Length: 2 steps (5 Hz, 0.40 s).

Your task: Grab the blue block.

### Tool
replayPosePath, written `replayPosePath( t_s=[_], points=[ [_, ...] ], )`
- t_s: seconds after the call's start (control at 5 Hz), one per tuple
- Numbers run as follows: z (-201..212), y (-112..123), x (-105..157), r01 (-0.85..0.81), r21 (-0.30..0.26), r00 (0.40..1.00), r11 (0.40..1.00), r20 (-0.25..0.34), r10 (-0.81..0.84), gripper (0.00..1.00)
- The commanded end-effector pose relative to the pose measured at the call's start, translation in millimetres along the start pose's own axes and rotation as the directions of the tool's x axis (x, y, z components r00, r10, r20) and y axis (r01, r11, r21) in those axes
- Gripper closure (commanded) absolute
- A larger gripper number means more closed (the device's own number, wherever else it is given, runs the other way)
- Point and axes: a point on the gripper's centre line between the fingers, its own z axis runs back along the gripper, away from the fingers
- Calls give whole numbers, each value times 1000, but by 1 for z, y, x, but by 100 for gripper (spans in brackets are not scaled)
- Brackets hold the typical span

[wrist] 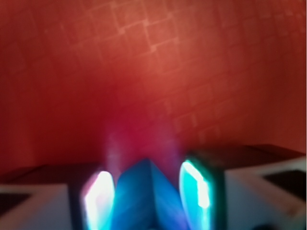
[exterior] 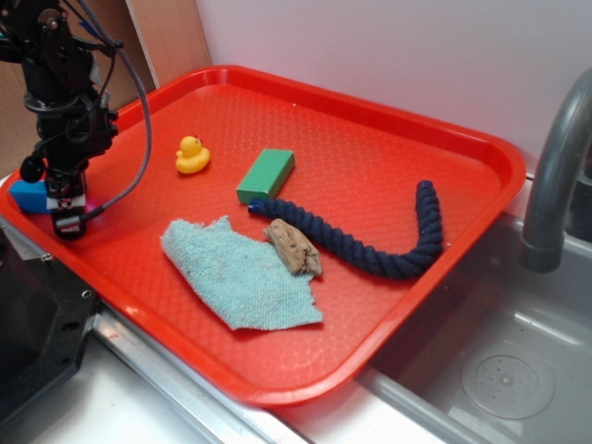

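The blue block (exterior: 28, 196) lies at the far left edge of the red tray (exterior: 388, 139), partly hidden behind my gripper (exterior: 69, 217), which stands low over it. In the wrist view the blue block (wrist: 141, 199) sits corner-on between the two glowing pads (wrist: 98, 199), and both pads press against its sides. My gripper (wrist: 148, 196) is shut on the block, which still sits low at the tray floor.
On the tray are a yellow rubber duck (exterior: 191, 154), a green block (exterior: 266, 174), a dark navy rope (exterior: 388, 250), a light blue cloth (exterior: 242, 276) and a small brown piece (exterior: 294, 246). A sink with a grey faucet (exterior: 555, 176) lies to the right.
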Motion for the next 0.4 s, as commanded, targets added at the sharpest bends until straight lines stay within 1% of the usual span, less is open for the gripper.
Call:
replayPosePath(
  t_s=[0.0,0.2],
  points=[
    [36,-1,1,-57,18,997,998,56,56,100],
    [97,-23,31,-292,38,945,956,166,283,100]
  ],
)
